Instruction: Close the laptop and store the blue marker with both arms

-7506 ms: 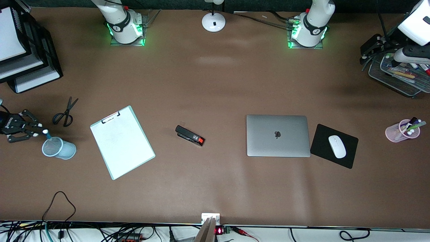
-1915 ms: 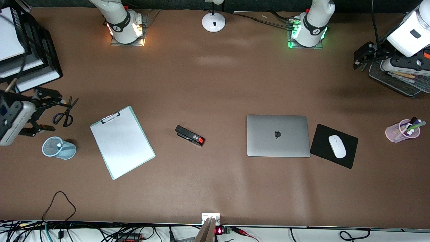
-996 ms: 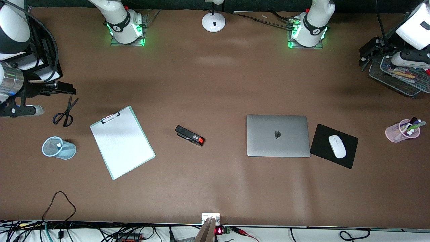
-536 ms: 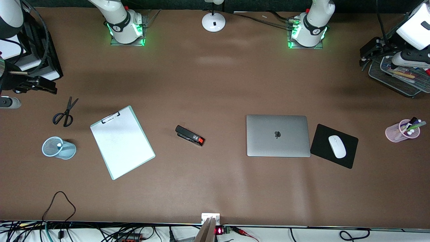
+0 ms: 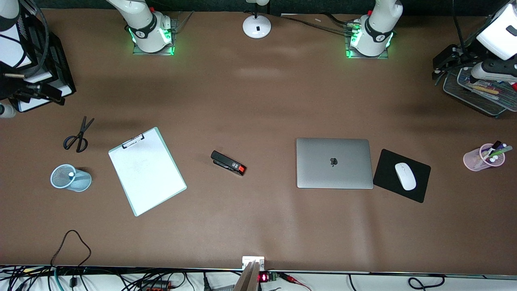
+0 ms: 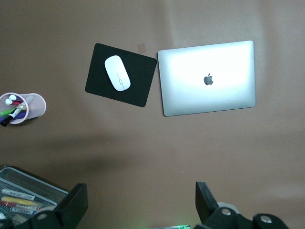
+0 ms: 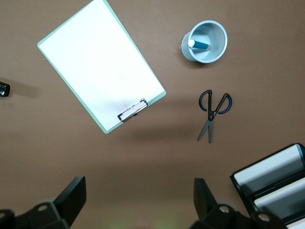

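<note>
The silver-grey laptop (image 5: 333, 163) (image 6: 206, 78) lies closed on the table, lid down with the apple logo up. The blue marker (image 7: 200, 44) (image 5: 71, 174) stands in the light-blue mesh cup (image 5: 69, 178) (image 7: 205, 42), white end up, toward the right arm's end of the table. My right gripper (image 5: 47, 95) (image 7: 138, 198) hangs open and empty over the edge of the black paper trays (image 5: 38, 64). My left gripper (image 5: 438, 68) (image 6: 141, 202) waits open and empty beside the black mesh tray (image 5: 478, 95).
A clipboard (image 5: 147, 171) and scissors (image 5: 78, 136) lie near the cup. A stapler (image 5: 228, 163) sits mid-table. Beside the laptop is a black mousepad (image 5: 402, 175) with a white mouse (image 5: 405, 176). A pink pen cup (image 5: 482, 157) and a lamp base (image 5: 257, 26) stand farther out.
The right gripper, earlier at the cup with the marker, has let it go and swung up toward the paper trays. The marker stays in the cup. The left arm has barely shifted.
</note>
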Motion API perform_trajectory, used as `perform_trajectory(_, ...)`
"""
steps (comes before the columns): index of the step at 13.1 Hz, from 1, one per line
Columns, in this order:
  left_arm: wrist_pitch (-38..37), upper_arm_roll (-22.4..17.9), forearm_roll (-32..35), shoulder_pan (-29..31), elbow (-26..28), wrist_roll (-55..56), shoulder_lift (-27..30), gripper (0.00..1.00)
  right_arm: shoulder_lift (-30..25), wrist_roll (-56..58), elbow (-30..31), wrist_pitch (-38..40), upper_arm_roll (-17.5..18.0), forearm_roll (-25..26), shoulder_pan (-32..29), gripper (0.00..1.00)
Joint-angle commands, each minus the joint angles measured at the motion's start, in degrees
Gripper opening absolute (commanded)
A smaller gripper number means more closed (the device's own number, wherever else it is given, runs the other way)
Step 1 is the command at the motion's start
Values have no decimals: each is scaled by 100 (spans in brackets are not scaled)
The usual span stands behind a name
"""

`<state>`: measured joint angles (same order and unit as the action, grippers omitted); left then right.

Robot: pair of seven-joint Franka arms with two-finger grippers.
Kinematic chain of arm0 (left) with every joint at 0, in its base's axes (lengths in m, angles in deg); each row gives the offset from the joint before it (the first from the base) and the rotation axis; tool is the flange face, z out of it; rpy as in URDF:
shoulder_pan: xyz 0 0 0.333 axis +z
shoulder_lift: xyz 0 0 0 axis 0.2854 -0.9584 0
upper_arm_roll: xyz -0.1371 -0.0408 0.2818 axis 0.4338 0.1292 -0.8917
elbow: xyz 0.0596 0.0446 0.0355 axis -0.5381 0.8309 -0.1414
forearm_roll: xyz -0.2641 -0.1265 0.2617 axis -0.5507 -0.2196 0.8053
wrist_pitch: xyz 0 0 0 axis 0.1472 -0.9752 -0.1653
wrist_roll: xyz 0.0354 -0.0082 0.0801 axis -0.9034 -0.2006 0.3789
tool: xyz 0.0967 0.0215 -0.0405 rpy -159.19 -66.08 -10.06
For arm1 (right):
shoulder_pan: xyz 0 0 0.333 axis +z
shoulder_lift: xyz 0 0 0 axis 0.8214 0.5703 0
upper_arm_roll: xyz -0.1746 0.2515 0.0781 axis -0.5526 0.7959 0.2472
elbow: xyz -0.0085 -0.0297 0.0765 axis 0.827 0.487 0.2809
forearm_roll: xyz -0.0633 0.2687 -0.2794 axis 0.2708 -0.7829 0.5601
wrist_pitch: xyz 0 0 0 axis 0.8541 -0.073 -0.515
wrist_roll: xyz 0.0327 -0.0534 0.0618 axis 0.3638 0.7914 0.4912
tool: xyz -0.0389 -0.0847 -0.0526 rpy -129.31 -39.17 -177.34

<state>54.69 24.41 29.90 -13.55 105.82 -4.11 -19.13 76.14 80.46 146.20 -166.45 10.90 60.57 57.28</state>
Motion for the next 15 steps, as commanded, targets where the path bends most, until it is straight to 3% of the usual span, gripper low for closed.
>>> perform_trajectory(1, -44, 21, -53, 57, 7, -144, 57, 100, -370, 62, 436, -202, 51, -74, -47, 100)
perform_trajectory(7, -44, 21, -53, 92, 16, -153, 57, 100, -686, 123, 814, -414, 51, -83, -48, 100)
perform_trajectory(15, -44, 12, -44, 92, 33, -153, 48, 100, -652, 176, 709, -247, 51, -100, -48, 100)
